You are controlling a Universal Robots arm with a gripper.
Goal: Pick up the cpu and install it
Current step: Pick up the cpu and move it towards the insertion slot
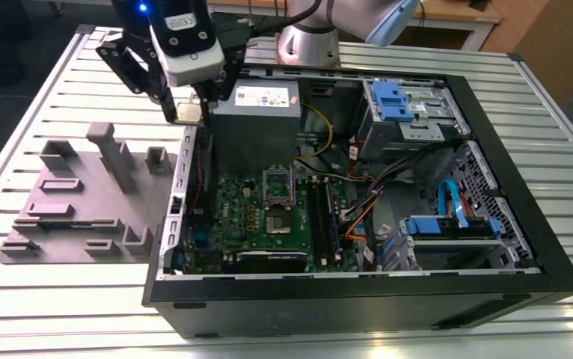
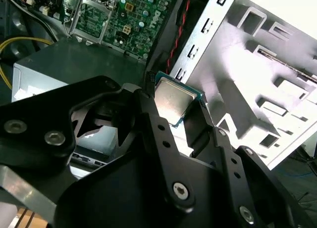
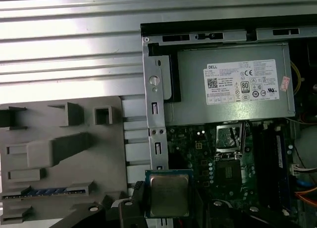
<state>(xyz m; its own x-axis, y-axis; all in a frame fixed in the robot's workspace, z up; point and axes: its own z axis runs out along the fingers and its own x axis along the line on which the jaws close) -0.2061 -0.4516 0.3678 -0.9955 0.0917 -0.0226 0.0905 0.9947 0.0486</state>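
My gripper (image 1: 188,109) hangs over the open computer case (image 1: 366,303) at its wall on the exterior view's left, beside the power supply (image 1: 256,116). Its fingers pinch the cpu (image 1: 188,114). The grey tray (image 1: 67,217) lies on the slatted table (image 1: 27,112) just outside the case. The socket (image 1: 278,196) on the green motherboard (image 1: 236,217) sits well apart from the cpu.

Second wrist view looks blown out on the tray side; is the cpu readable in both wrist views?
In the second wrist view, glare whitens the grey tray, yet the cpu in the gripper shows a mild sheen, edges clear. In the first wrist view the cpu is evenly lit and sharp; the table slats glare.
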